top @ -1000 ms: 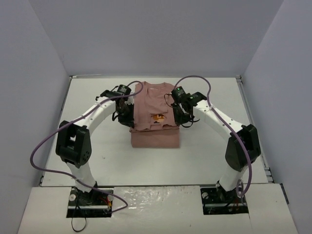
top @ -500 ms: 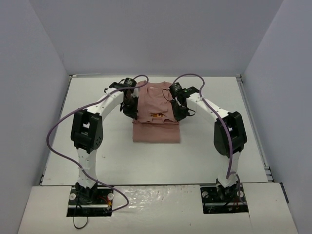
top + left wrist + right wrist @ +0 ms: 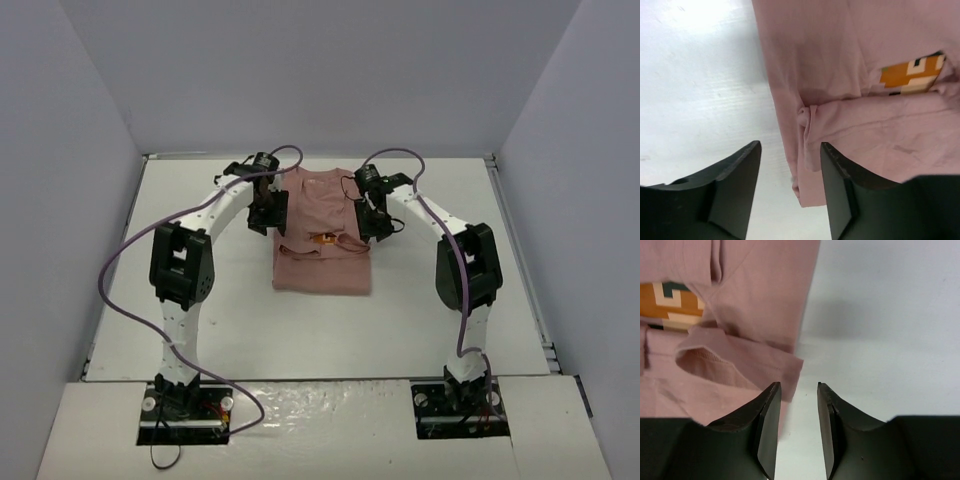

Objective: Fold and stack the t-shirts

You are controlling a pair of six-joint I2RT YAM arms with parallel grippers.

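The dusty-pink t-shirt lies folded into a rectangle at the middle back of the white table, its orange chest graphic peeking out from a fold. At the shirt's left edge my left gripper is open. In the left wrist view the t-shirt has its side hem and a corner lying loose between the fingers of the left gripper. My right gripper is open at the right edge. In the right wrist view only bare table shows inside the right gripper, with a folded corner of the t-shirt just beyond its left finger.
The white table is closed in by grey walls at the left, back and right. Purple cables loop out from both arms. The arm bases stand at the near edge.
Both grippers have gone from shut to open, letting go of the cloth. Both arms have moved toward the back of the table, and the shirt's folded layer now lies rumpled.
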